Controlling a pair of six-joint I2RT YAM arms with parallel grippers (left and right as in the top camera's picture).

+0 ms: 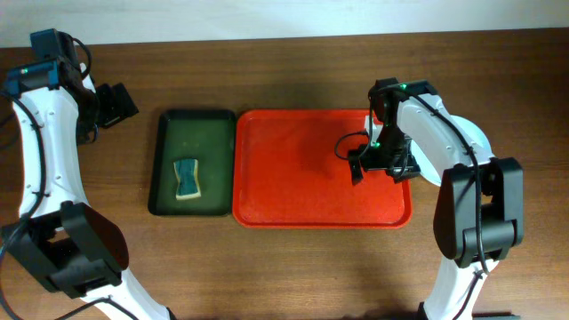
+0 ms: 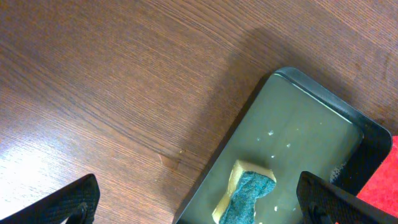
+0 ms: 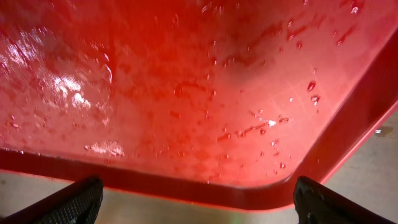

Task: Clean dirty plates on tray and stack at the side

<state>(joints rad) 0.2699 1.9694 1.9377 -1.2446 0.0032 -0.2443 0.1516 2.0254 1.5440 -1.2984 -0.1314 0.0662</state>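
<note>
The wooden table (image 1: 293, 276) carries the red tray (image 1: 293, 178) at its centre, wet with small drops. At its 9 o'clock, just beside it, lies the dark green tray (image 1: 191, 120). The right gripper (image 3: 198, 200) hangs over the red tray's 3 o'clock side, fingers spread. The left gripper (image 1: 120, 102), at 10 o'clock from the green tray, is spread too. A sponge (image 1: 186, 179) lies in the green tray.

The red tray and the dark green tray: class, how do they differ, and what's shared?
The red tray is larger; the dark green tray is narrower. The dark green tray holds a sponge; the red tray shows only droplets. Both are rectangular with raised rims.
</note>
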